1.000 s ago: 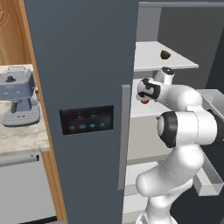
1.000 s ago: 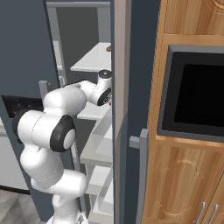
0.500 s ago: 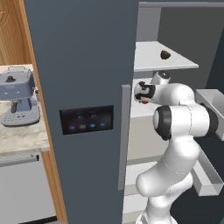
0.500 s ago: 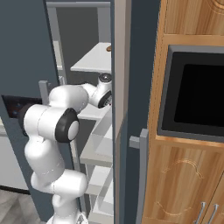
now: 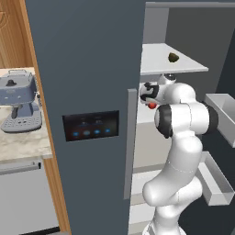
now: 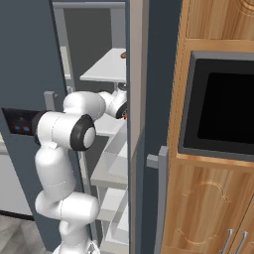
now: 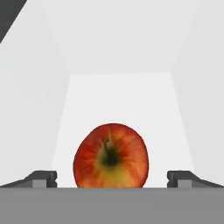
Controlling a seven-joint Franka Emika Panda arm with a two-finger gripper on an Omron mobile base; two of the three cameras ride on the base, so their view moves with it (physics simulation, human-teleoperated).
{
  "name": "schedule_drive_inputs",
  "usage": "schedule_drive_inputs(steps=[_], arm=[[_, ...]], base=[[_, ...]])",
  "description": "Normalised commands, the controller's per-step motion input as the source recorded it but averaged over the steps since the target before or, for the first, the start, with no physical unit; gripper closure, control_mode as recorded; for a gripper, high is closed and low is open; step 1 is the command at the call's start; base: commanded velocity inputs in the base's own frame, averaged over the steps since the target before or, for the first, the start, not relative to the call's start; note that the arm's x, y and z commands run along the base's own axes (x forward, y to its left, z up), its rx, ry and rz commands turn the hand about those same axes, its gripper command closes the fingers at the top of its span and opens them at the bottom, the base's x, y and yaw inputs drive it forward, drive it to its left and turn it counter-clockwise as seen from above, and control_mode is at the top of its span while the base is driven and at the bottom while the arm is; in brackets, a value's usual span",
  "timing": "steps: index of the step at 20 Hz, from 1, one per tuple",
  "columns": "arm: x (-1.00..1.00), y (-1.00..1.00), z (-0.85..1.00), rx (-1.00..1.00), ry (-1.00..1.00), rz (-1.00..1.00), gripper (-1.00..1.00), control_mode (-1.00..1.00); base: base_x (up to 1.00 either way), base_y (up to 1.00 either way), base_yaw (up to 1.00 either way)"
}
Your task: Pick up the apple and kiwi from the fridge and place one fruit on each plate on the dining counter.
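1. The arm is reaching into the open fridge [image 5: 92, 69], its wrist sitting at the height of the second white shelf.
2. The gripper [image 7: 112, 178] is standing spread wide; in the hand view its two dark tips are showing far apart, one on each side of the apple [image 7: 111, 156].
3. The apple is lying between the tips, stem hollow facing the camera, on a white shelf floor inside the fridge. Neither tip is touching it as far as the hand view shows.
4. In the left base view a small red spot, the apple [image 5: 152, 105], is peeking out just below the wrist, beside the left door's edge.
5. The kiwi [image 5: 173, 57] is resting on the upper shelf, above the wrist and well apart from the apple.
6. The right door is hanging open, its grey bins [image 5: 221, 120] facing the arm.
7. A blue-grey coffee machine [image 5: 20, 100] is sitting on the counter left of the fridge.
8. A dark oven [image 6: 223, 111] is set in wood cabinets to the right.
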Motion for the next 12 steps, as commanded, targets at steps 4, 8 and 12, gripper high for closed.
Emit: schedule_drive_inputs(steps=[4,8,12], arm=[[0.30,-0.07,-0.10,0.00,0.04,0.00,-1.00,-1.00],[0.01,0.00,-0.23,0.00,0.00,0.00,-1.00,-1.00],[0.00,0.00,-0.22,0.00,0.00,0.00,-1.00,-1.00]], base=[[0.00,0.00,0.00],[0.00,0.00,0.00],[0.00,0.00,0.00]])
